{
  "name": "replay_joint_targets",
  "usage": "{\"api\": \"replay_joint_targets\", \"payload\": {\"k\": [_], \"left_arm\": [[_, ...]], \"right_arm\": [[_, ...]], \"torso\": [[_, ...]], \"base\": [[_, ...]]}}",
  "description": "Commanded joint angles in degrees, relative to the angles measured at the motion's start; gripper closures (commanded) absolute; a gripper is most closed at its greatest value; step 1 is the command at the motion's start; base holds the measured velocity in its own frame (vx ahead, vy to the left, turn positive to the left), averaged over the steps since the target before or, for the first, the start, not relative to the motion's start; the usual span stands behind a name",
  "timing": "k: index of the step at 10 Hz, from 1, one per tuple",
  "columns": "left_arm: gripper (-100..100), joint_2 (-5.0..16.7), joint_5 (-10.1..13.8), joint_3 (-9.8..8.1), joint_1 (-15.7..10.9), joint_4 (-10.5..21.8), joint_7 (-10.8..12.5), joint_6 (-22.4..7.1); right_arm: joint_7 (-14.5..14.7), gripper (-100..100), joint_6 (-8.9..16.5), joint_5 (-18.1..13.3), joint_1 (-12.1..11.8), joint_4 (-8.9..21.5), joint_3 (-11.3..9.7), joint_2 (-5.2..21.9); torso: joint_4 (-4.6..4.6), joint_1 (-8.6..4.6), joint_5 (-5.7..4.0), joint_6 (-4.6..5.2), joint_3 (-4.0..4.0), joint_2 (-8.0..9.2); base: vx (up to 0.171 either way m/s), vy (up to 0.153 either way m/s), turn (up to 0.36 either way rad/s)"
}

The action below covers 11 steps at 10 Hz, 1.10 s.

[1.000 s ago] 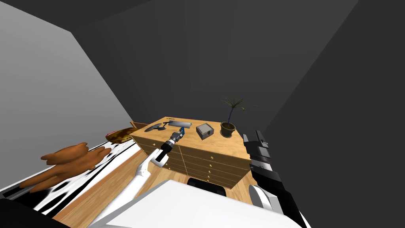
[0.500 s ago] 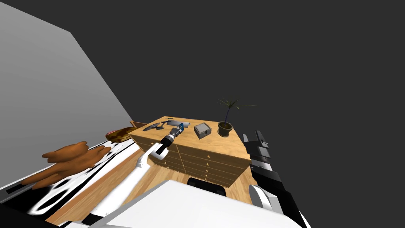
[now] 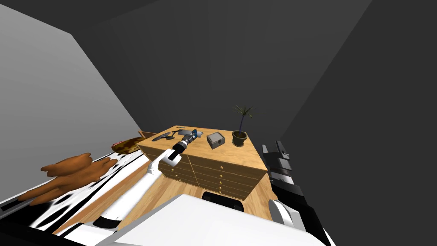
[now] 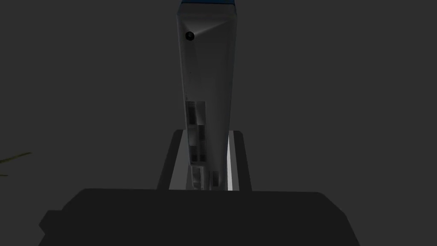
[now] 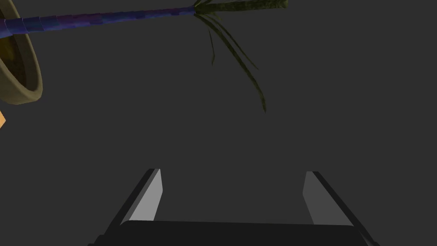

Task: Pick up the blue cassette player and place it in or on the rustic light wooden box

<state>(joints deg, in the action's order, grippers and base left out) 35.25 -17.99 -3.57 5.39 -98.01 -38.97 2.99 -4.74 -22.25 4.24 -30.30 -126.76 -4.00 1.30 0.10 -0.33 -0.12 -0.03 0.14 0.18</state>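
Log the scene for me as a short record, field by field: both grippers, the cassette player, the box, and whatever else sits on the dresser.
left gripper: shut on the cassette player, fingers pressing its sides
cassette player: grey with a blue edge, held over the dresser top, left of the box, apart from it
box: small, greyish, on the dresser top
potted plant: on the dresser, right of the box
right gripper: open, empty, near the potted plant
task state: cassette player not yet in or on the box
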Motion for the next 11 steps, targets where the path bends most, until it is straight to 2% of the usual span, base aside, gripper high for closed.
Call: {"api": "replay_joint_targets", "payload": {"k": [1,6,11], "left_arm": [[100,1.1,0.6,0.07,-0.6,-0.8,0.4,-2.1],[100,3.4,0.6,0.23,-2.0,-2.5,1.8,-7.6],[100,4.3,-1.6,0.17,-1.9,-4.1,4.2,-14.2]], "right_arm": [[0.0,0,0.0,0.0,0.0,0.0,0.0,0.0],[0.0,0,0.0,0.0,0.0,0.0,0.0,0.0],[0.0,0,0.0,0.0,0.0,0.0,0.0,0.0]], "torso": [[0.0,0.0,0.0,0.0,0.0,0.0],[-0.02,0.09,0.04,0.05,-0.02,-0.02],[-0.06,-0.02,0.02,0.11,-0.07,-0.08]], "base": [[-0.02,-0.051,-0.042],[-0.016,-0.036,-0.078],[-0.013,-0.052,-0.162]]}}
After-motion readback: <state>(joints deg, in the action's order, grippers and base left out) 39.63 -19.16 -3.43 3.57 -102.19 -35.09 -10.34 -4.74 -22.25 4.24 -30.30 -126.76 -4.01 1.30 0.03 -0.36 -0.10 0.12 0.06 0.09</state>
